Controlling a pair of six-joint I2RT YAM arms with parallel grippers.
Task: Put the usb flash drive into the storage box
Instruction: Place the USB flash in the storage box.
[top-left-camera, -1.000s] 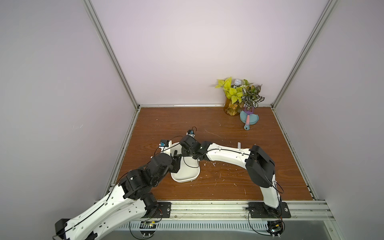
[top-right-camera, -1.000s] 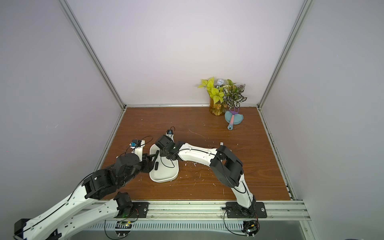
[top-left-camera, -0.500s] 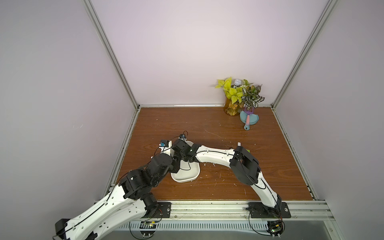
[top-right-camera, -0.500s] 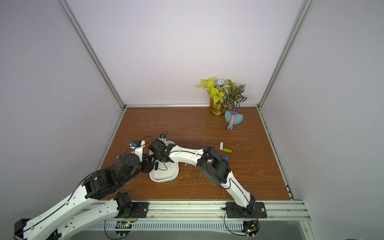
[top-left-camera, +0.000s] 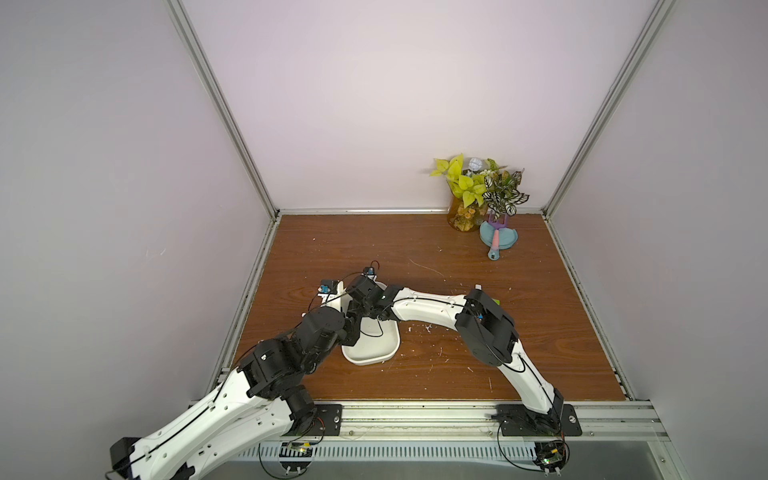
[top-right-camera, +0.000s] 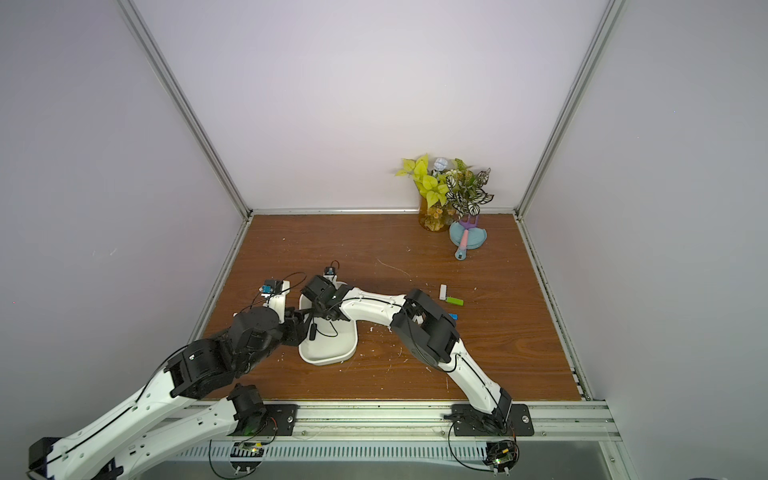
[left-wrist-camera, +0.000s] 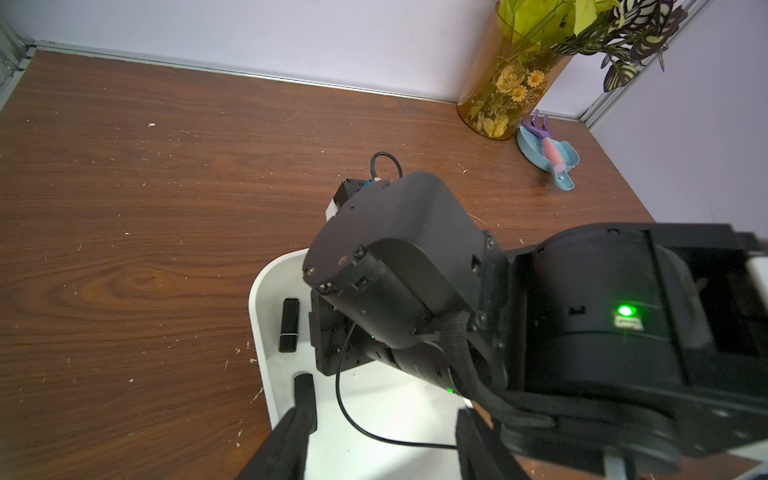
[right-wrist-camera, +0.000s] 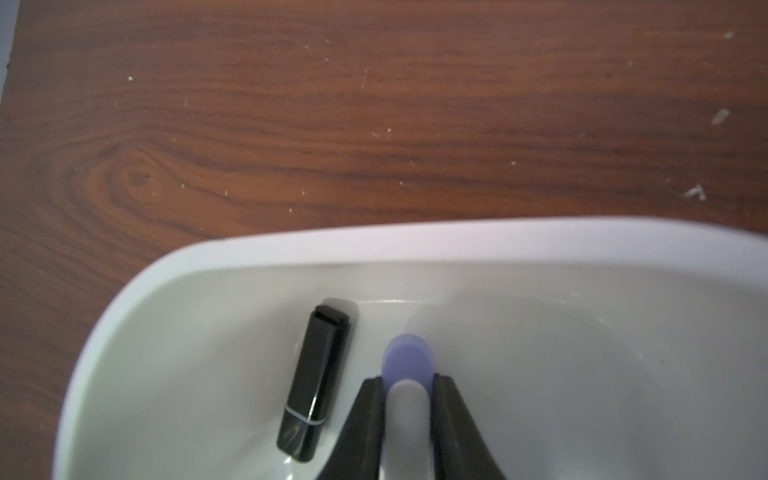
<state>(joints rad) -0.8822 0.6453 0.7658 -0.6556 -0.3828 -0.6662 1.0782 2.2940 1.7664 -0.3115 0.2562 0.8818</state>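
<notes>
Protruding lilac-tipped white usb flash drive (right-wrist-camera: 406, 386)

- left arm (top-left-camera: 216, 411), right arm (top-left-camera: 428, 309): white shells, blk joint housings
- thin blk cable (left-wrist-camera: 337, 386); braided sleeve (left-wrist-camera: 459, 357) nr wrist
- small screws (left-wrist-camera: 359, 251) on rounded blk cover; green LED (left-wrist-camera: 624, 311) lit
- right gripper (right-wrist-camera: 408, 379): blk tapered fingers
- blk base plates (top-left-camera: 328, 415) w/ bolts
</notes>
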